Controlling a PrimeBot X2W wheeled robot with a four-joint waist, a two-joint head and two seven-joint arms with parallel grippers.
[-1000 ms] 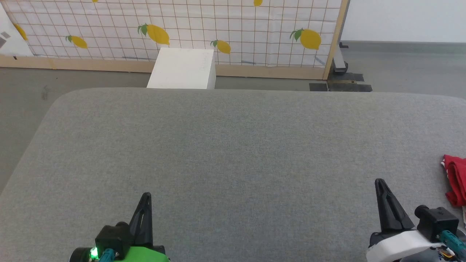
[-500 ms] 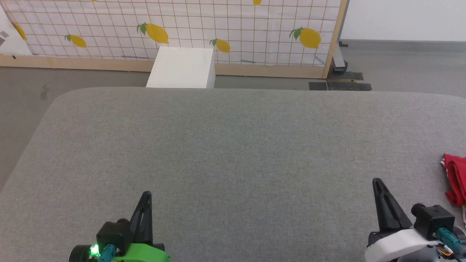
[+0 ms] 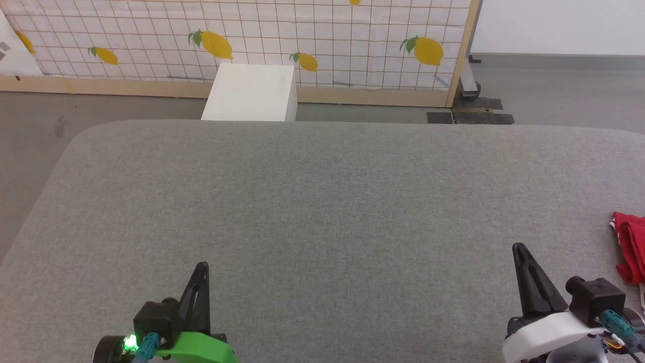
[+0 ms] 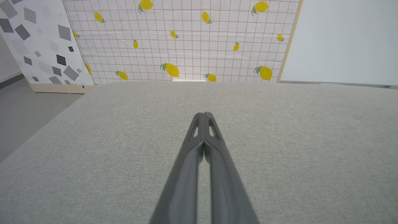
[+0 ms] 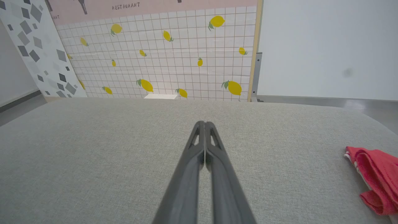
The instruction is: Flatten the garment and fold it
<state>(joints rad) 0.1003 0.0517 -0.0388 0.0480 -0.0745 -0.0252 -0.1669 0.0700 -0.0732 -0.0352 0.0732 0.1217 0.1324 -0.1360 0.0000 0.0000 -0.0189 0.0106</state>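
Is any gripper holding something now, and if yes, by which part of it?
Nothing is held. The left gripper and the right gripper are both shut with nothing between the fingers. The red garment lies apart, to the right of the right gripper.

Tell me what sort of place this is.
Probably a staged robot test room, not a home: a free-standing lemon-print backdrop panel on a wooden frame, a big grey fabric-covered table, and a plain grey floor.
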